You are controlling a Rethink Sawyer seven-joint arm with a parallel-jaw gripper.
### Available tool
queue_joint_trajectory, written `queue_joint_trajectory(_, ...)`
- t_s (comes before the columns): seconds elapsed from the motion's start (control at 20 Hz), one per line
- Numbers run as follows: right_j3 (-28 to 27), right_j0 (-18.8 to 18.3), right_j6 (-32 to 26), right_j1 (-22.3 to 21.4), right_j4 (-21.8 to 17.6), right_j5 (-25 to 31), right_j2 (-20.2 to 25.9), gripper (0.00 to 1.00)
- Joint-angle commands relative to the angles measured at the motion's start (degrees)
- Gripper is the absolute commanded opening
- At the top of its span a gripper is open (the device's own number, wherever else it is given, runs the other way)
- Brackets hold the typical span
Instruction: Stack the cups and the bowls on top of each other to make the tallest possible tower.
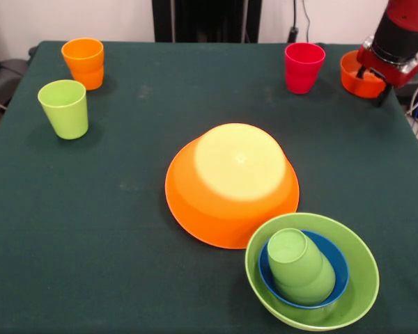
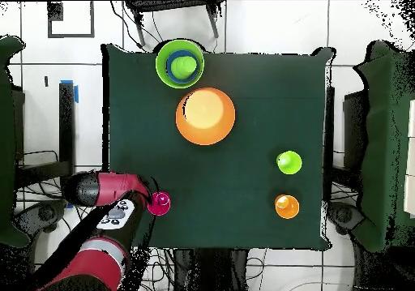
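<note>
A very large orange bowl (image 1: pixel 231 184) (image 2: pixel 206 116) lies upside down mid-table. Beside it a light green bowl (image 1: pixel 364 278) (image 2: pixel 162 63) holds a small blue bowl (image 1: pixel 338 263), and a green cup (image 1: pixel 299 264) (image 2: pixel 186 63) lies tipped inside that. An orange cup (image 1: pixel 83 61) (image 2: pixel 287 206), a lime green cup (image 1: pixel 64 108) (image 2: pixel 288 162) and a red-pink cup (image 1: pixel 304 67) (image 2: pixel 160 203) stand upright and apart. My gripper (image 1: pixel 378 85) is down at the small red-orange bowl (image 1: pixel 354 75) at the table's corner. It is open and does not hold the bowl.
The dark green table (image 1: pixel 125 209) ends just past the red-orange bowl. The red arm (image 2: pixel 105 189) reaches over that corner next to the red-pink cup. Cables lie on the floor beyond the edge.
</note>
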Motion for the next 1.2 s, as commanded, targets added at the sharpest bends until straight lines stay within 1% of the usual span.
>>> queue_joint_trajectory(0.05,0.53,-2.32,5.54,8.96,-0.42,-8.55,6.86,1.0)
queue_joint_trajectory(0.2,0.81,-2.42,5.61,9.07,-0.17,-8.95,8.09,1.0)
queue_joint_trajectory(0.4,2.01,-2.02,6.39,7.57,0.81,-7.68,9.49,1.0)
queue_joint_trajectory(0.7,0.14,-0.56,6.19,7.05,0.13,-6.48,7.65,1.0)
queue_joint_trajectory(0.75,-0.21,-0.39,6.06,6.98,-0.05,-6.37,7.31,0.0)
queue_joint_trajectory(0.9,-2.34,-2.04,3.61,5.07,-1.07,-1.47,6.2,0.0)
queue_joint_trajectory(0.95,-3.74,-2.42,2.78,4.21,-1.44,1.45,5.64,0.0)
queue_joint_trajectory(1.0,-6.42,-3.87,1.04,3.87,-2.27,5.07,4.77,0.0)
queue_joint_trajectory(1.1,-10.92,-4.94,-0.58,3.23,-3.37,10.72,3.89,0.0)
queue_joint_trajectory(1.2,-15.27,-4.91,-0.94,2.92,-4.7,15.32,2.53,0.0)
